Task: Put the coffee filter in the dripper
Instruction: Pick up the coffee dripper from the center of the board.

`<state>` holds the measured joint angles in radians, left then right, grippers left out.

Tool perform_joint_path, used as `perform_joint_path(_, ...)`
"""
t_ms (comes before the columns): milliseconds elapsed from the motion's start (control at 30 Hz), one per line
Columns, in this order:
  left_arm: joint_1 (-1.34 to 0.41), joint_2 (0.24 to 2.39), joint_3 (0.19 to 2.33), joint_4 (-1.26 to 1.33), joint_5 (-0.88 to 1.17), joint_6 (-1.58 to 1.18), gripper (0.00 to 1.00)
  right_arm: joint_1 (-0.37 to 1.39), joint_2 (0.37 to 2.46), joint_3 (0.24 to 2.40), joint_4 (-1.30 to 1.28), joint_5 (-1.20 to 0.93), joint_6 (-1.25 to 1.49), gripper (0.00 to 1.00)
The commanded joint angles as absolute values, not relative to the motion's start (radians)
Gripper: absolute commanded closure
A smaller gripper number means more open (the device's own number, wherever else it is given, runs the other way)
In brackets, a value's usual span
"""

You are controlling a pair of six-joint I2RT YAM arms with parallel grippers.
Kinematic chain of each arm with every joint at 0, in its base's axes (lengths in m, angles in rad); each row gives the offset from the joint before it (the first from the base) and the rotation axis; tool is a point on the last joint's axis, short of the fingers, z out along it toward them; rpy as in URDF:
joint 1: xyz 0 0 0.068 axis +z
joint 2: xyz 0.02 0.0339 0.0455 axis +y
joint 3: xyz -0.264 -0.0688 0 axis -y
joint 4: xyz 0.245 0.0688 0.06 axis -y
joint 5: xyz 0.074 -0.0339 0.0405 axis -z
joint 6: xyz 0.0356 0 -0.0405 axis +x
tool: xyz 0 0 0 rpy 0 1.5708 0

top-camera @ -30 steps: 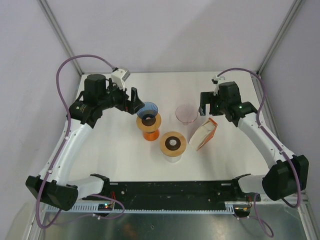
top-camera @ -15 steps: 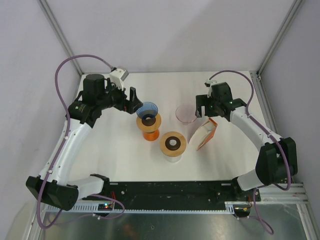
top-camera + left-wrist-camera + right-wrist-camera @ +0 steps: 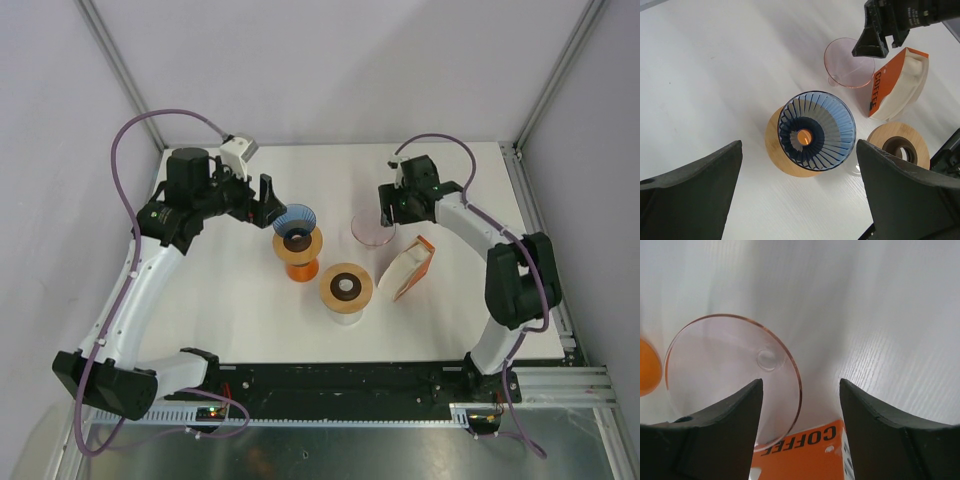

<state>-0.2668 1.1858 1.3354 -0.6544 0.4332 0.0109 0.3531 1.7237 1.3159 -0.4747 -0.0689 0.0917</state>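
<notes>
Gripper on the left (image 3: 264, 200): wide open, empty, just beside blue dripper (image 3: 296, 222). Further right, pink cone (image 3: 372, 228) under right gripper (image 3: 800, 384), partly spread and holding nothing; filters (image 3: 910, 82) in orange pack (image 3: 420, 262), leaning beside the cone. Going for the cone's rim, not the pack, with jaws over the rim.

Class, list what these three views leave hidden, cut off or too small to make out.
Right wrist view: the coffee filter box is cut by the bottom edge.
Left wrist view: the left gripper covers part of the wooden ring stand.
Top view: box lettering too small to read.
</notes>
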Motion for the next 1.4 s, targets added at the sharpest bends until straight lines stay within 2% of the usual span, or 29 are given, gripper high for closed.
perform_joint_path(0,-0.255,1.186,1.346,-0.642,0.463,0.034,0.0,0.364,1.773,1.39,-0.47,-0.069,0.065,0.37)
perform_joint_path(67,-0.255,1.185,1.344,-0.642,0.466,0.034,0.0,0.37,1.792,1.403,-0.471,-0.074,0.063,0.45)
perform_joint_path(267,-0.252,1.181,1.339,-0.642,0.47,0.035,0.0,0.399,1.83,1.435,-0.485,-0.059,0.058,0.81)
perform_joint_path(467,-0.25,1.181,1.338,-0.641,0.491,0.036,0.0,0.394,1.823,1.478,-0.527,-0.043,0.069,0.98)
perform_joint_path(667,-0.25,1.182,1.331,-0.642,0.512,0.035,0.0,0.387,1.77,1.555,-0.603,-0.091,0.065,1.0)
perform_joint_path(1067,-0.254,1.178,1.345,-0.641,0.551,0.029,0.01,0.397,1.525,1.681,-0.774,-0.138,0.085,1.0)
perform_joint_path(1367,-0.287,1.177,1.376,-0.655,0.583,0.023,0.02,0.458,1.386,1.69,-0.895,-0.305,0.159,1.0)
